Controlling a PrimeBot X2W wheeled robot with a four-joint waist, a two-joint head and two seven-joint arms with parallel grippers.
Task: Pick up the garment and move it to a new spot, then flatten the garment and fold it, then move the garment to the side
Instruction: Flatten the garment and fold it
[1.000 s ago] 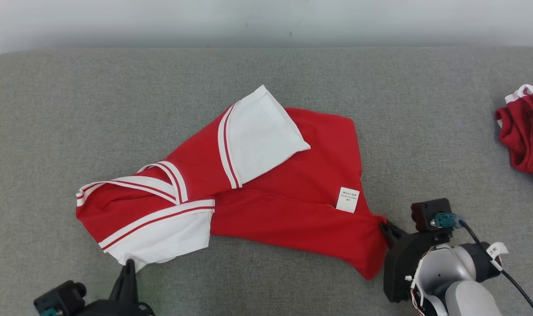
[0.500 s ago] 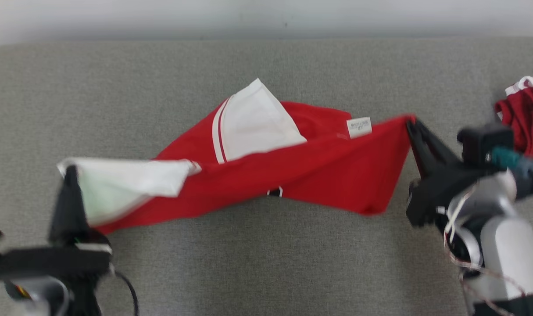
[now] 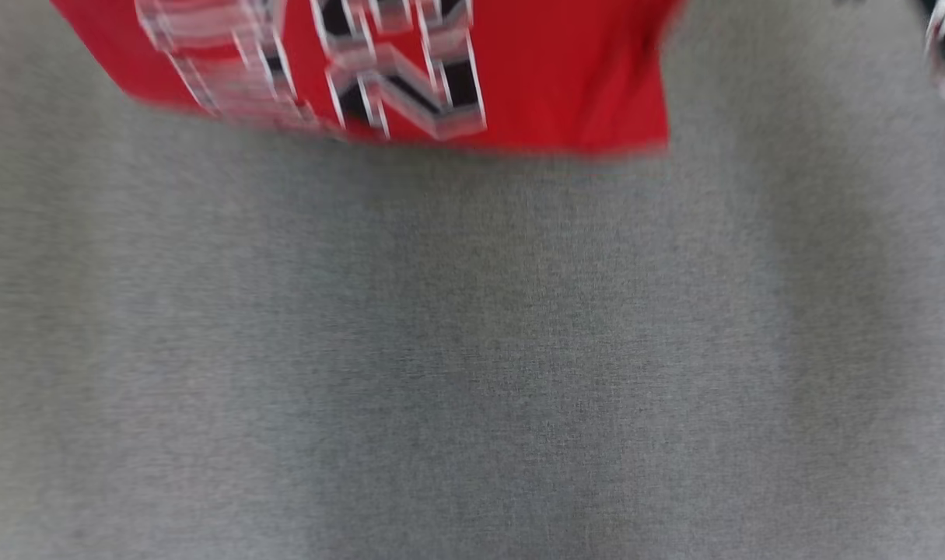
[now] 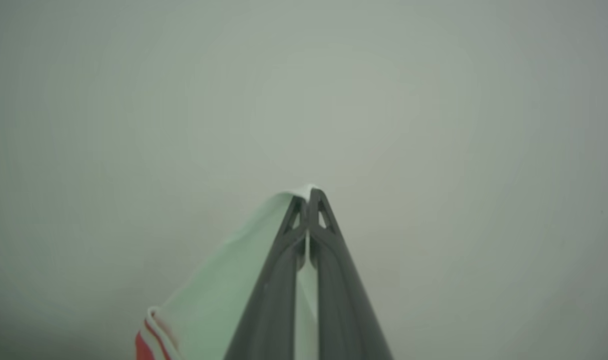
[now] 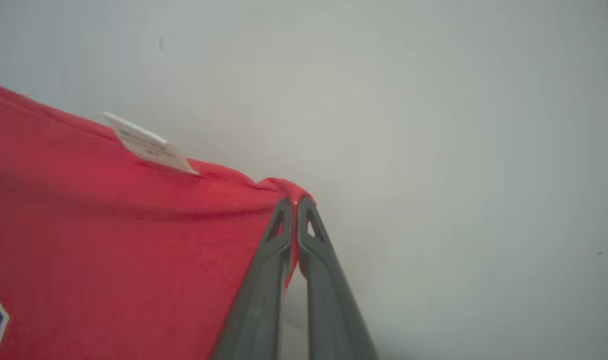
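Your left claw [image 4: 309, 192] has its two fingers pressed together on a corner of the garment [image 4: 223, 300]. White cloth peeps out just past the fingertips and hangs below and to the left of the claw, ending in a red-and-white striped band [image 4: 151, 335] at the bottom of the left wrist view. Beyond that claw you see a plain pale background [image 4: 434, 100]. In the blurred head view, the red body of the garment spans the top, with big white-edged black letters [image 3: 394, 70] on it. Its lower hem sits over the grey worktop [image 3: 472, 350]; you cannot tell whether the hem touches it. Your right claw [image 5: 294, 202] is likewise closed, pinching a red corner of the garment, with a small bunch of cloth showing just above its tips. From there the red cloth stretches away to the left of the claw. A white label [image 5: 148, 145] sticks up from its top edge, well to the left of the fingertips.
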